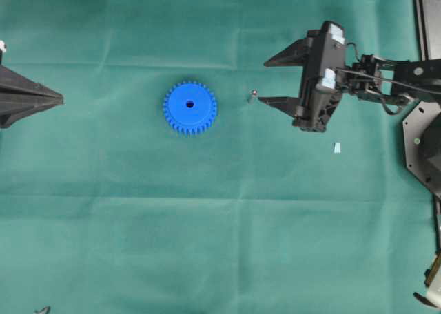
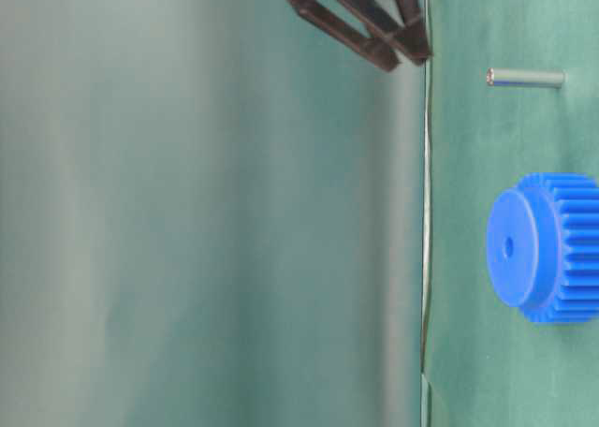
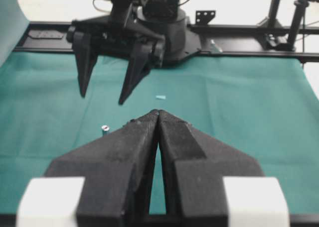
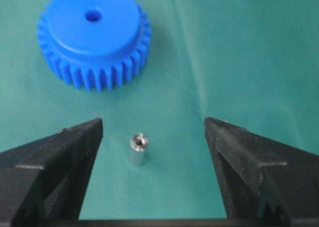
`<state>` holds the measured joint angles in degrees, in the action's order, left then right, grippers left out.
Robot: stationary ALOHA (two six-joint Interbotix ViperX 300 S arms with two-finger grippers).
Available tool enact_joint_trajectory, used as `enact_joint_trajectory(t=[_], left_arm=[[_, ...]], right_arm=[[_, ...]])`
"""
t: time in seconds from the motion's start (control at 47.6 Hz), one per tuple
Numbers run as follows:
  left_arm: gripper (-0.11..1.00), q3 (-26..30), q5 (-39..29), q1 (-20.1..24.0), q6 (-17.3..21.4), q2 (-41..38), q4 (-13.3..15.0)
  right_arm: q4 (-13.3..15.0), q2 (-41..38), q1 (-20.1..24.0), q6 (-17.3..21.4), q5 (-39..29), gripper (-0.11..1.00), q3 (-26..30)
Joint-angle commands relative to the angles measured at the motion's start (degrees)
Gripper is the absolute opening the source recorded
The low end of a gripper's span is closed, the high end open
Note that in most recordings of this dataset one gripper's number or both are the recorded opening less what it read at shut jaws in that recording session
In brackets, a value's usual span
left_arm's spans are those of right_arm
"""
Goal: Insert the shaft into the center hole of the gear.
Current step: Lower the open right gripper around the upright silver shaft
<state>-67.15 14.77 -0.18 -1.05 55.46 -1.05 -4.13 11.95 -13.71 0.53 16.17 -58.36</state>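
Observation:
The blue gear [image 1: 189, 107] lies flat on the green cloth, its center hole [image 1: 189, 105] facing up and unfilled; it also shows in the right wrist view [image 4: 92, 35]. The shaft [image 1: 252, 96], a small silver pin, stands upright on the cloth to the gear's right [image 4: 136, 150] [image 2: 526, 78]. My right gripper [image 1: 262, 82] is open, hanging above the pin, which sits between the fingers, nearer the left one in the right wrist view and touching neither. My left gripper [image 1: 62, 100] rests at the far left, shut on nothing [image 3: 158, 112].
A small pale scrap [image 1: 337, 147] lies on the cloth below the right arm. The right arm's base [image 1: 424, 149] and a black frame rail [image 3: 249, 33] border the cloth's right side.

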Motion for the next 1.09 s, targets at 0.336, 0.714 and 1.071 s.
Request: enact_joint_trajectory(t=[0.336,0.714,1.071], left_arm=[[0.0,1.49,-0.35,-0.09,0.09,-0.53,-0.18],[0.0,1.49,-0.62,-0.09,0.09,-0.53,-0.18],[0.0,1.49,-0.88,-0.09,0.09,-0.62,-0.18]], right_arm=[[-1.32,-9.32,-1.14,0.09,5.71,0.84,1.67],[-1.41,-13.1,-1.14,0.09,6.15,0.75,3.6],[-1.32,-13.1,-1.14,0.09,4.92,0.26,3.78]])
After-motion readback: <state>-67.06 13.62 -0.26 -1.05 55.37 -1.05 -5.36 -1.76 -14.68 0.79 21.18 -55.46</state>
